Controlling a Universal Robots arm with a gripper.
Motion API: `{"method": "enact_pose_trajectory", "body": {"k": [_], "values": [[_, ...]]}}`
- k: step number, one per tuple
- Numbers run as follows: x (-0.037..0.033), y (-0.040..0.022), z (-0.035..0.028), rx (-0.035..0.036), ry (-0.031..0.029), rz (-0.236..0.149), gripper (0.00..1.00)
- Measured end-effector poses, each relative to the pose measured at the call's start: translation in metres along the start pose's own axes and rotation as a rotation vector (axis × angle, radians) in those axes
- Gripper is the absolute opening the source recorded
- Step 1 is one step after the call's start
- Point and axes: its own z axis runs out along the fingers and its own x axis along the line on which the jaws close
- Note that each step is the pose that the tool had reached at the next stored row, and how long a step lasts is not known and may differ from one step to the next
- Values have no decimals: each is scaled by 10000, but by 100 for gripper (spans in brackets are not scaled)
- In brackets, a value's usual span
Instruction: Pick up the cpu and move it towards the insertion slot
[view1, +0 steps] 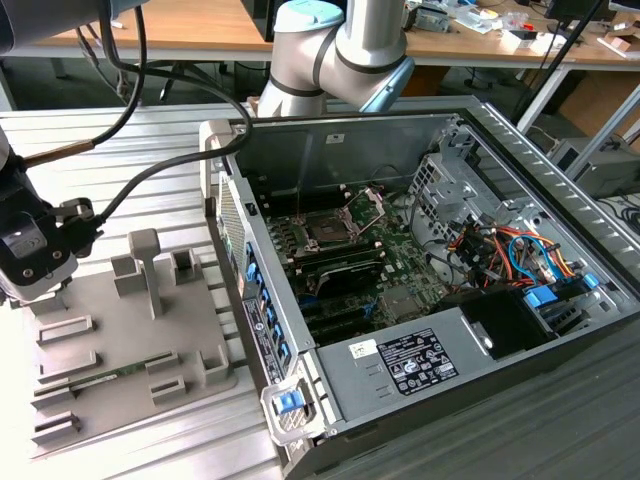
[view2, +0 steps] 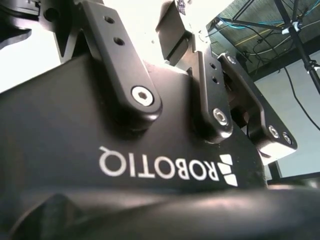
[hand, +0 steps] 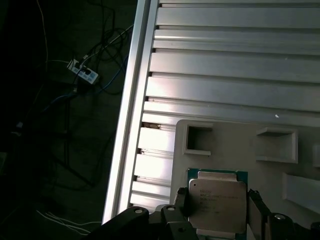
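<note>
In the exterior view the gripper (view1: 38, 270) hangs over the grey fixture plate (view1: 120, 340), well apart from the insertion slot (view1: 325, 228); the second wrist view shows its black link bars (view2: 125, 70); in the first wrist view it straddles the cpu (hand: 217, 202), clamping state not determinable.

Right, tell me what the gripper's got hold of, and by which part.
The cpu. The gripper appears to clamp it by two opposite side edges, one of the fingers on each, with the silvery top left bare, above the grey fixture plate.
</note>
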Motion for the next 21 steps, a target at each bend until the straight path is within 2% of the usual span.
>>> {"method": "enact_pose_trajectory", "body": {"k": [9, 21], "values": [[0, 3, -21, -68, -8, 0, 55], [-1, 8, -52, -196, -23, -1, 55]]}}
